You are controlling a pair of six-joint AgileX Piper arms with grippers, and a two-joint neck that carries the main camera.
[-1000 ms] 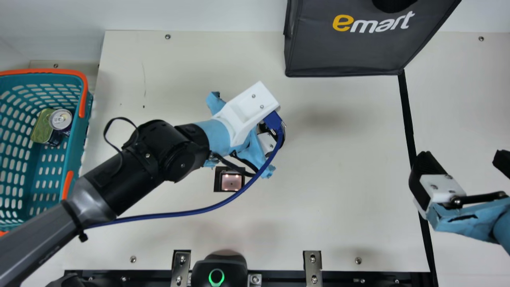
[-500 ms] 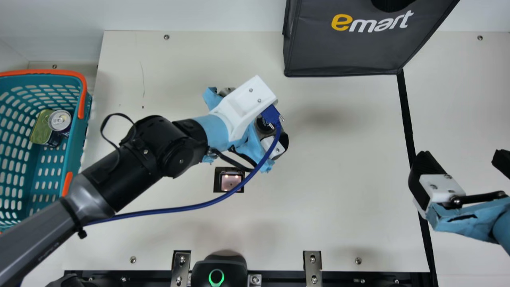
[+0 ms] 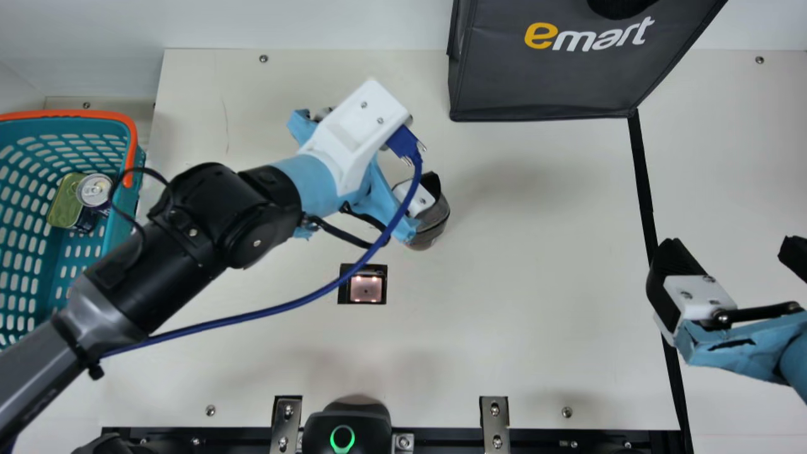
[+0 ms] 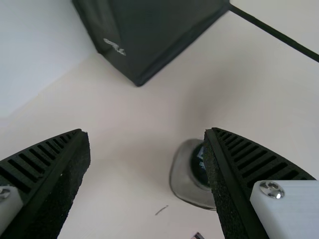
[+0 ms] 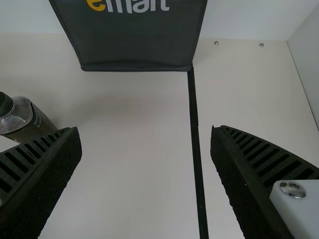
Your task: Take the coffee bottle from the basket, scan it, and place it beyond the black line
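The coffee bottle [image 3: 434, 226] stands upright on the table, left of the black line [image 3: 644, 183] and partly under my left gripper [image 3: 372, 148]. In the left wrist view the left gripper [image 4: 145, 132] is open, its fingers around nothing; one finger covers part of the bottle [image 4: 182, 180] and its dark cap. My right gripper [image 3: 731, 246] is open at the black line in the main view. Between the open fingers of the right gripper [image 5: 145, 129] runs the black line [image 5: 194, 109]; the bottle [image 5: 31, 124] shows at the far side of one finger.
A teal basket [image 3: 120, 234] with orange handles, holding a can [image 3: 94, 190] and a green tin [image 3: 65, 200], is at the left. The lit scanner window [image 3: 366, 288] lies in the table near the bottle. A dark bag [image 3: 542, 82] stands at the back.
My left gripper has spread its fingers and let go of the bottle, then moved back and left, uncovering more of the bottle and scanner window. The right arm has kept still.
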